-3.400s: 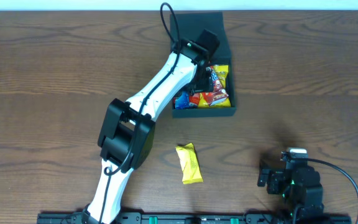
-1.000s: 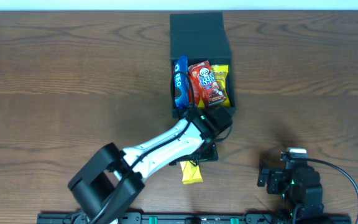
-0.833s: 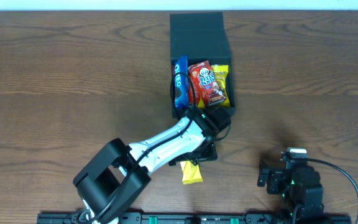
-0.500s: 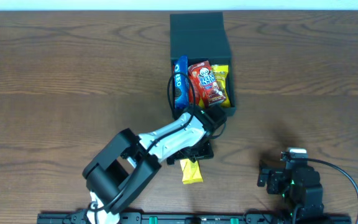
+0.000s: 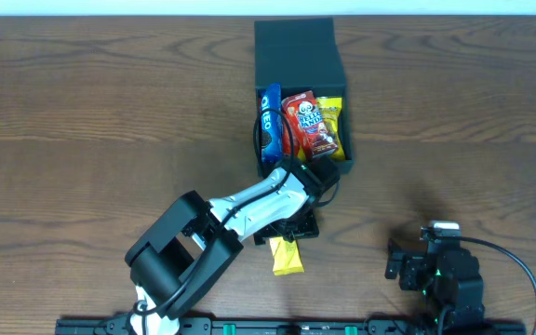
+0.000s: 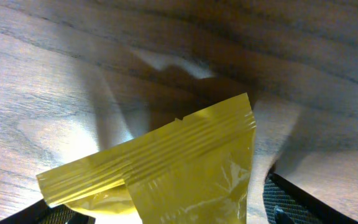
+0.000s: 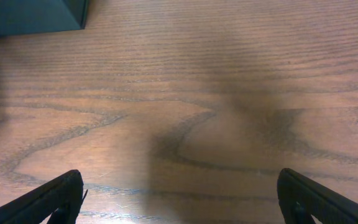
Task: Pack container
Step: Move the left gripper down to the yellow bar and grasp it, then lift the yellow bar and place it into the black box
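The dark green-black container point(image 5: 346, 164) stands at the back centre, its flap lid point(image 5: 296, 51) open towards the far side. Inside lie a blue Oreo packet point(image 5: 270, 128), a red packet point(image 5: 310, 126) and a yellow one point(image 5: 332, 128). A yellow snack packet point(image 5: 287, 256) lies on the table in front of the container. My left gripper point(image 5: 296, 229) is low over its far end. In the left wrist view the packet point(image 6: 185, 168) sits between the open fingers point(image 6: 291, 202). My right gripper point(image 7: 185, 199) is open and empty over bare table.
The right arm point(image 5: 440, 274) rests near the front right edge of the wooden table. A corner of the container point(image 7: 30, 15) shows at the top left of the right wrist view. The left arm point(image 5: 240, 209) stretches across the front of the container.
The left arm has left the container and come down over the yellow packet on the table. In the last half second it barely moved. The right arm has not moved.
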Controlling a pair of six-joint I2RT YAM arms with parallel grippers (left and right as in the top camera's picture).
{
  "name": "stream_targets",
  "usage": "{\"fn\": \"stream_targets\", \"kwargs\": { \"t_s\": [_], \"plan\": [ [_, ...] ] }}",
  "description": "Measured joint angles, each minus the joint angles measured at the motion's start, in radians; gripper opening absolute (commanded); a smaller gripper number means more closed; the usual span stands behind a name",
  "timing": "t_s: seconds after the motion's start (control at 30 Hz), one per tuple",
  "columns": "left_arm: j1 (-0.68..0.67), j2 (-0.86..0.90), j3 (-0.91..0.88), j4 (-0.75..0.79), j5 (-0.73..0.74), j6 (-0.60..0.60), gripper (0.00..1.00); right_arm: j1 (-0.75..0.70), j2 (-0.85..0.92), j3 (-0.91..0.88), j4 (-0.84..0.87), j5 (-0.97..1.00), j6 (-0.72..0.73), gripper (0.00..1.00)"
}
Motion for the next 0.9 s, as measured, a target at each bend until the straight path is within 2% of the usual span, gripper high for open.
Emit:
{"fn": "stream_targets", "kwargs": {
  "t_s": [0.07, 0.13, 0.3, 0.4, 0.57, 0.9],
  "plan": [
    [0.0, 0.0, 0.0, 0.0, 0.0, 0.002, 0.78, 0.0, 0.0, 0.0, 0.0, 0.0, 0.0, 0.99],
    [0.0, 0.0, 0.0, 0.0, 0.0, -0.003, 0.67, 0.0, 0.0, 0.0, 0.0, 0.0, 0.0, 0.99],
    [0.0, 0.0, 0.0, 0.0, 0.0, 0.003, 0.65, 0.0, 0.0, 0.0, 0.0, 0.0, 0.0, 0.99],
    [0.0, 0.0, 0.0, 0.0, 0.0, 0.003, 0.54, 0.0, 0.0, 0.0, 0.0, 0.0, 0.0, 0.99],
    [0.0, 0.0, 0.0, 0.0, 0.001, 0.001, 0.42, 0.0, 0.0, 0.0, 0.0, 0.0, 0.0, 0.99],
    [0.0, 0.0, 0.0, 0.001, 0.002, 0.005, 0.39, 0.0, 0.0, 0.0, 0.0, 0.0, 0.0, 0.99]
  ]
}}
